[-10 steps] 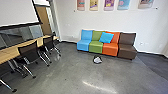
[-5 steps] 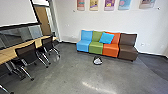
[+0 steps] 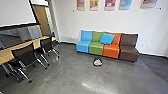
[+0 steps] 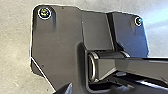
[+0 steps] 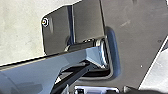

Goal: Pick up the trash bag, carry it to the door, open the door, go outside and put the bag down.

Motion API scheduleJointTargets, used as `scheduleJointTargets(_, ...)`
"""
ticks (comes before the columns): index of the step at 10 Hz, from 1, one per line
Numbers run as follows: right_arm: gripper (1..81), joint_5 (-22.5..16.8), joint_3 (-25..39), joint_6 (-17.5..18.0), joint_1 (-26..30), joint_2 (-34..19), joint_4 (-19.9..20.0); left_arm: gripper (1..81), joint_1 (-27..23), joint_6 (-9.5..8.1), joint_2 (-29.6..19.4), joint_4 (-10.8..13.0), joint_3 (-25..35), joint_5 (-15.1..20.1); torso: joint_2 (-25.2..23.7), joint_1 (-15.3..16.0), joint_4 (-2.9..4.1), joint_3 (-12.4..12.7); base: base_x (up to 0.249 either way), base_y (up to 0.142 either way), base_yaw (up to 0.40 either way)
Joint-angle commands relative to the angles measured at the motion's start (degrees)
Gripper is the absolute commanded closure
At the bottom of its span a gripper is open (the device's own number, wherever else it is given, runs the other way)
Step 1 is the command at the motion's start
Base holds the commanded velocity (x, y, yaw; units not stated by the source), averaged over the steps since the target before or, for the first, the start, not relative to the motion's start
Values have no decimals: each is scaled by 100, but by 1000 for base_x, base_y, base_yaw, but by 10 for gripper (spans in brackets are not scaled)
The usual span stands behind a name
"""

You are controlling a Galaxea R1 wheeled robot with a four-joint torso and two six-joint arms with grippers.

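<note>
Polished grey floor (image 3: pixel 62 77) is stretching across the room and bearing the trash bag (image 3: pixel 98 61), a small pale bundle with a dark surround, which is sitting in front of the seats, apart from them. It is looking light and soft, likely giving under a squeeze and perhaps slipping if its film is thin; gathering its top and taking hold there would be wiser than pinching a side, which could be tearing. How far open the left hand and the right hand are standing, I cannot tell; neither is holding the bag.

Counting outward: one bag is resting on the floor; four seats are lining up behind it, blue (image 3: pixel 84 46), green (image 3: pixel 96 48), orange (image 3: pixel 110 50) and brown (image 3: pixel 128 52); one blue cushion (image 3: pixel 107 38) is leaning on them. Five prints (image 3: pixel 110 5) are hanging on the wall (image 3: pixel 67 22). At least two dark chairs (image 3: pixel 24 53) are standing by one long table (image 3: pixel 36 44).
</note>
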Motion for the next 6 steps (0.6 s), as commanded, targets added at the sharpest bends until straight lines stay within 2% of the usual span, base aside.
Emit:
scheduleJointTargets(1, 10, -358, 55, -12, 110, 42, -38, 10, -155, 2, -4, 62, 26, 337, 0, 0, 0, 0, 132, 0, 0)
scheduleJointTargets(3, 10, -358, 55, -12, 109, 51, -38, 10, -155, 2, -4, 62, 26, 337, 0, 0, 0, 0, 133, 0, 0)
scheduleJointTargets(6, 10, -358, 55, -12, 109, 51, -29, 10, -155, 2, -22, 62, 26, 337, 0, -2, 0, 0, 133, -66, 0)
